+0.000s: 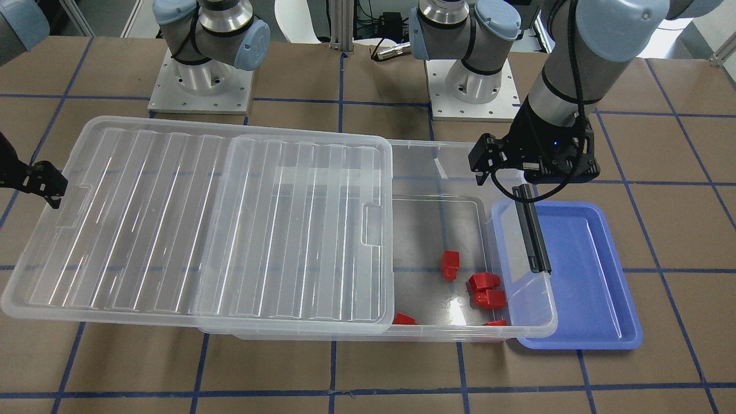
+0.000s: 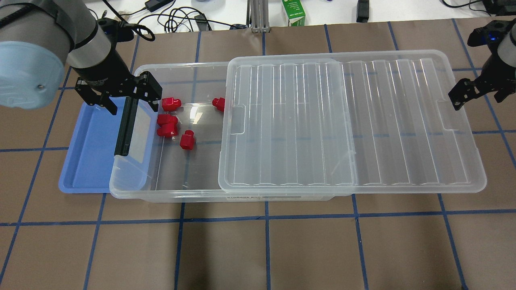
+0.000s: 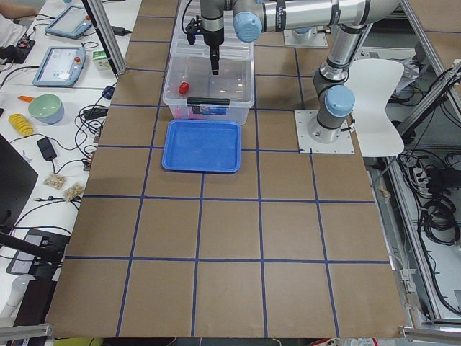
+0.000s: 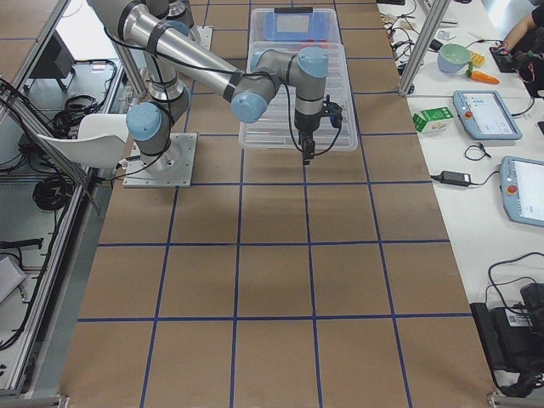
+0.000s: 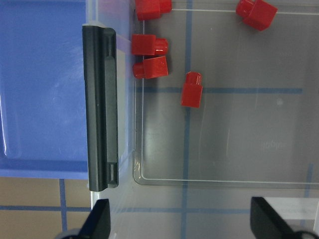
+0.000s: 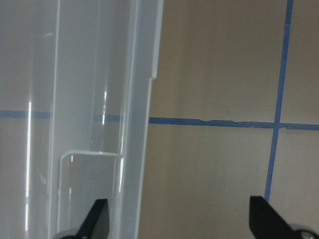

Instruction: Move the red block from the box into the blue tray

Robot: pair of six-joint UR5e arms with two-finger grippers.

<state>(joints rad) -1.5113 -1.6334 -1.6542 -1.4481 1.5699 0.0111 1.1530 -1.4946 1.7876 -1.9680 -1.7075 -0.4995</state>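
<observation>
Several red blocks [image 2: 167,120] lie in the open end of the clear box [image 2: 169,196], also seen in the front view [image 1: 483,282] and the left wrist view [image 5: 192,89]. The ribbed lid [image 2: 350,121] is slid toward my right side and covers the rest of the box. The box's end, with the black latch [image 2: 124,127], overlaps the blue tray [image 2: 90,149], which holds nothing. My left gripper [image 2: 121,94] is open and empty above the latch end. My right gripper [image 2: 479,90] is open and empty, off the lid's far end.
A green carton [image 2: 293,12] and cables lie beyond the table's far edge. Both arm bases [image 1: 201,86] stand on plates behind the box. Brown table surface with blue tape lines [image 2: 266,249] stretches in front of the box.
</observation>
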